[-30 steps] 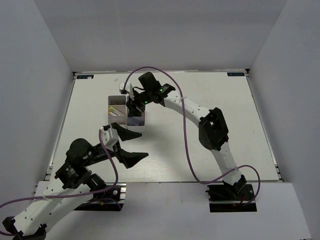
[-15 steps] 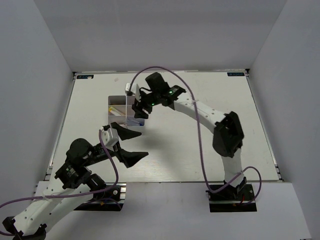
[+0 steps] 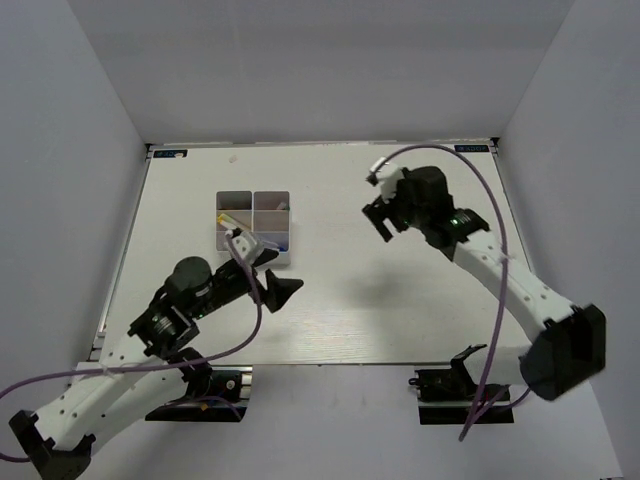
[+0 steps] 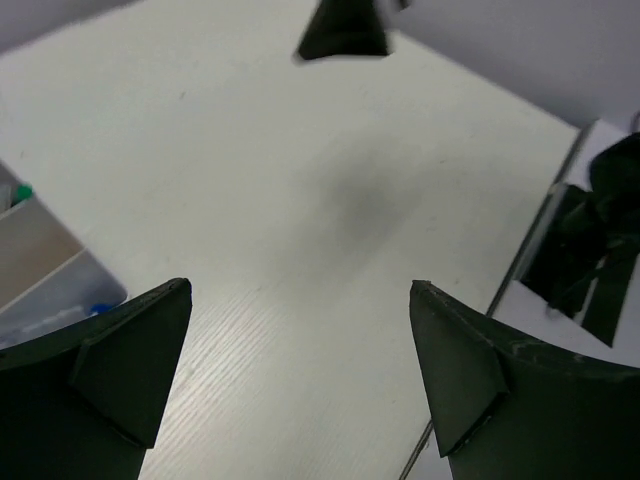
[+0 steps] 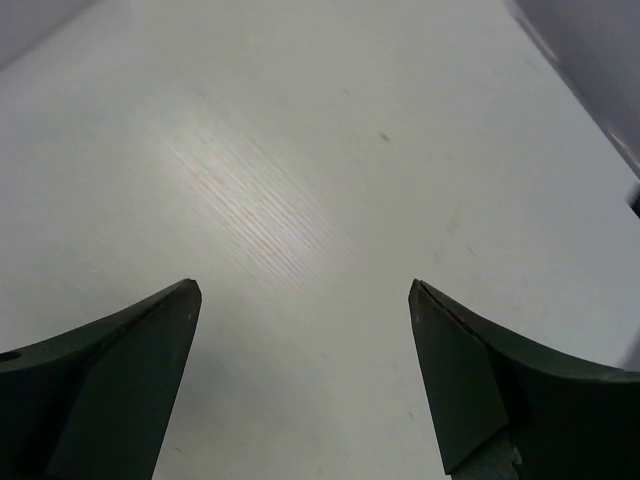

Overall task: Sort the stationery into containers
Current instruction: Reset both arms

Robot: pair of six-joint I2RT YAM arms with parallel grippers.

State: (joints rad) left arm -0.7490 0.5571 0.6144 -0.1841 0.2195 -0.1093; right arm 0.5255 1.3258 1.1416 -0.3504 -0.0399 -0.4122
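Observation:
The white six-compartment organizer box [image 3: 253, 218] stands at the table's left middle. It holds stationery: a yellowish pen [image 3: 233, 218] in a left compartment and a blue-tipped item [image 3: 283, 243] at the near right. In the left wrist view the box [image 4: 40, 270] shows at the left edge with a green cap [image 4: 20, 192] and a blue tip [image 4: 98, 308]. My left gripper [image 3: 272, 275] is open and empty just in front of the box [image 4: 300, 287]. My right gripper [image 3: 377, 218] is open and empty over bare table, well right of the box [image 5: 304, 287]. No loose stationery shows on the table.
The white table [image 3: 330, 300] is walled by grey panels on three sides. The right arm's base mount [image 4: 600, 240] shows past the table's near edge. A tip of the right gripper [image 4: 345, 30] shows at the top of the left wrist view.
My right gripper has left the box and swung right to the table's middle right, open. My left arm has reached forward, its gripper now closer to the box's near side.

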